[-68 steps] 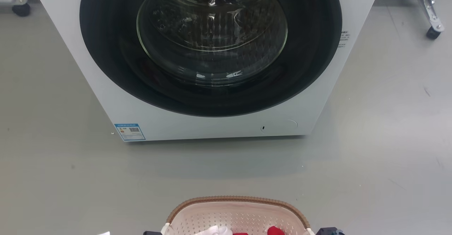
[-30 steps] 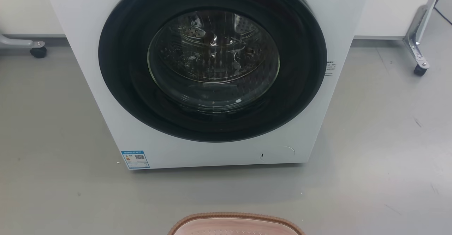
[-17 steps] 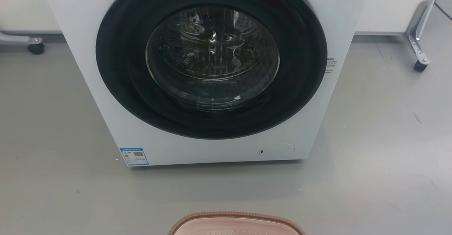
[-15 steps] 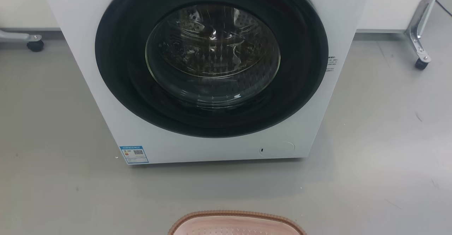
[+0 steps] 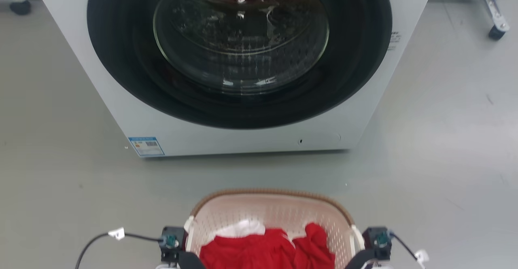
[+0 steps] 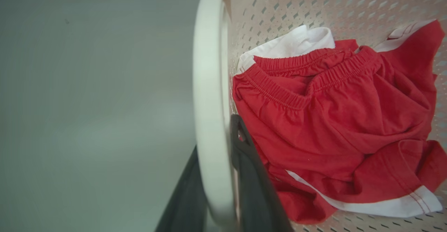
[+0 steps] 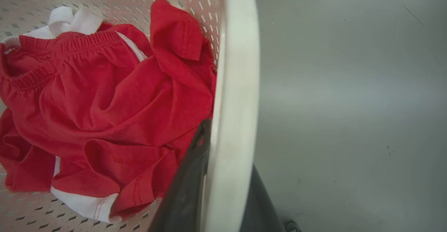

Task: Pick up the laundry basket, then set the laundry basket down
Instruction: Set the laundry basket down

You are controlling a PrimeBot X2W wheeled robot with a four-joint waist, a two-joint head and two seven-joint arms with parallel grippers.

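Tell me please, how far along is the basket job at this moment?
Done: both grasps. The left gripper and right gripper each clamp a white handle of the laundry basket. In hand: the lift; I cannot tell whether it is off the floor. Left: setting it down and releasing.

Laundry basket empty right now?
No, red and white clothes lie inside the laundry basket.

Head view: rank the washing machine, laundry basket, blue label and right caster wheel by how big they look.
1. washing machine
2. laundry basket, nearer and cut off below
3. blue label
4. caster wheel
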